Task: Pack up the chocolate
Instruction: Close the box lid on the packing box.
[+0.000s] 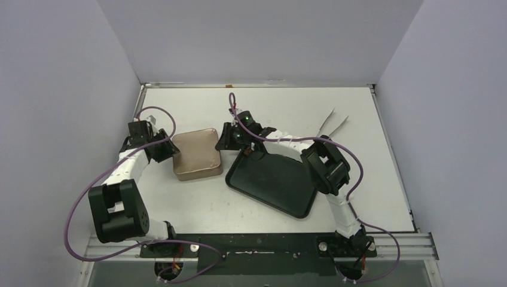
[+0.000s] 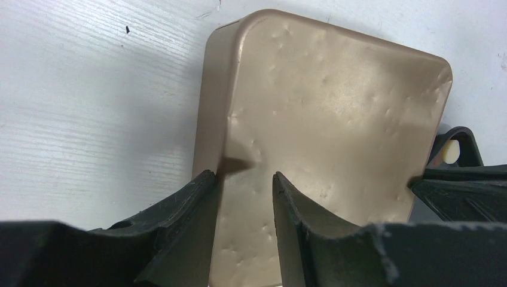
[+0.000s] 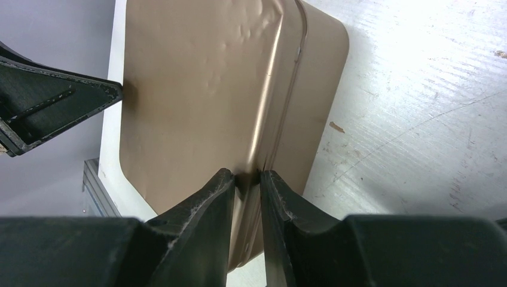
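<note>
A dimpled gold-brown tin sits on the white bench, just beside a black tray (metal tongs lie well apart).

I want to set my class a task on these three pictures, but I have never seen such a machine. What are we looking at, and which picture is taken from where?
These are two robot arms bolted at the near edge of a white table. The wide picture looks down from above and behind them, with the left arm on the left and the right arm on the right. The other two pictures come from cameras on the wrists, so each shows its own two black fingers. On the table lie a square gold-brown metal tin, a flat black tray and silvery metal tongs. The right gripper pinches the tin's rim. The left gripper straddles the opposite edge; whether it grips is unclear.
</note>
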